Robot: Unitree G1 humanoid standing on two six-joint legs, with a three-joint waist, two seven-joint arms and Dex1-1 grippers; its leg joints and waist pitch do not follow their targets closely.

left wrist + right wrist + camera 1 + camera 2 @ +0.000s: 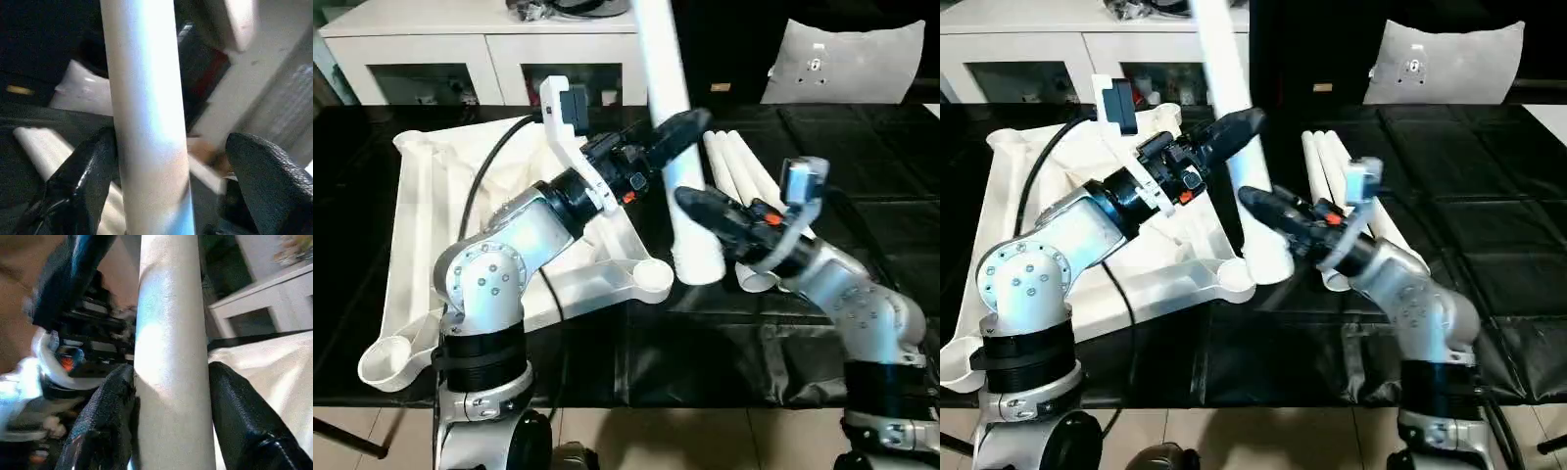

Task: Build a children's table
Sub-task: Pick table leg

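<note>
One upright leg clamped in right gripper jaws; left gripper jaws apart around it.

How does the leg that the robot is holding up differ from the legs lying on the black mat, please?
The held leg stands nearly upright, tilting slightly; the spare legs lie flat on the mat.

The held leg is alone, with the right gripper shut on it and the left gripper open around it higher up; the spare legs lie side by side, untouched.

All are plain white tubes of similar thickness.
</note>
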